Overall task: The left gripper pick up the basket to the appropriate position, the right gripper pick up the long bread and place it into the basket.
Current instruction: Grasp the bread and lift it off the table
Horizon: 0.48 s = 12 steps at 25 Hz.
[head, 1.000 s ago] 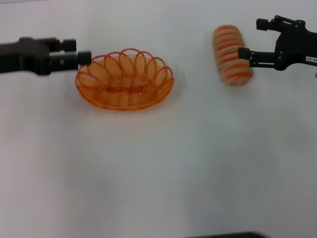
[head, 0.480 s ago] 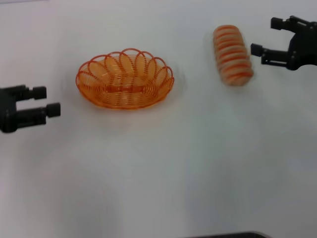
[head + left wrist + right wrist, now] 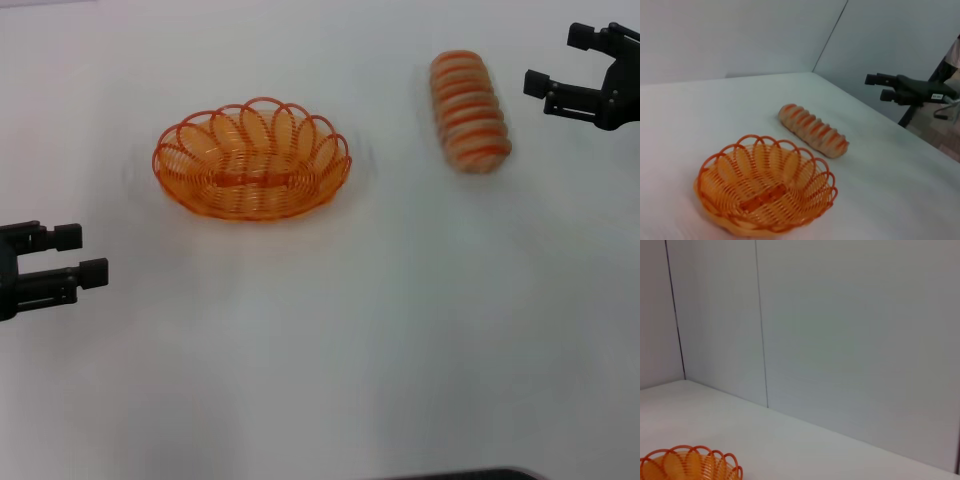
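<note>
The orange wire basket (image 3: 251, 160) rests empty on the white table, left of centre; it also shows as the basket (image 3: 765, 189) in the left wrist view and, at a corner, the basket (image 3: 690, 465) in the right wrist view. The striped long bread (image 3: 469, 110) lies on the table at the upper right, also seen as the long bread (image 3: 813, 130). My left gripper (image 3: 75, 254) is open at the left edge, well in front of and left of the basket. My right gripper (image 3: 558, 58) is open at the right edge, just right of the bread and apart from it, also visible as the right gripper (image 3: 876, 86).
The white table (image 3: 330, 340) stretches bare in front of the basket and bread. Grey wall panels (image 3: 840, 340) stand behind the table. A dark edge (image 3: 460, 474) shows at the bottom of the head view.
My left gripper has drawn back from the basket's left rim toward the near left edge. My right gripper has pulled away to the right from the bread. Basket and bread stay put.
</note>
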Tool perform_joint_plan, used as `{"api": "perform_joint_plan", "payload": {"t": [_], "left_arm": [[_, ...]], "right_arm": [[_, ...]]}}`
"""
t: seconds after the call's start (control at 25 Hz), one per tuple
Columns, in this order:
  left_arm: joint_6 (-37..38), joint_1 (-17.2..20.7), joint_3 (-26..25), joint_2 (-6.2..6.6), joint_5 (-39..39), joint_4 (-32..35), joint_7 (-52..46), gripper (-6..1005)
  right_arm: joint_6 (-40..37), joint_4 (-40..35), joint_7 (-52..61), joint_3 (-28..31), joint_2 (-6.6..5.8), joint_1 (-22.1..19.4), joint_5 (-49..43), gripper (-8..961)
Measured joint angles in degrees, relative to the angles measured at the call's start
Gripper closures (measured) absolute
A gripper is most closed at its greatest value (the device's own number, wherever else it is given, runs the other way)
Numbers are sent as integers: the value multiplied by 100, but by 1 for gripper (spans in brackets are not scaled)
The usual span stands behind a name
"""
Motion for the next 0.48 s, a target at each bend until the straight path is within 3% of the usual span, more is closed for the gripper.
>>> {"api": "perform_joint_plan", "payload": {"t": [0.48], "left_arm": [[-57,-45,20,10,78,51,10,297]], "right_arm": [[-86,-397,2060,-96,-58,194,-573,38]]}}
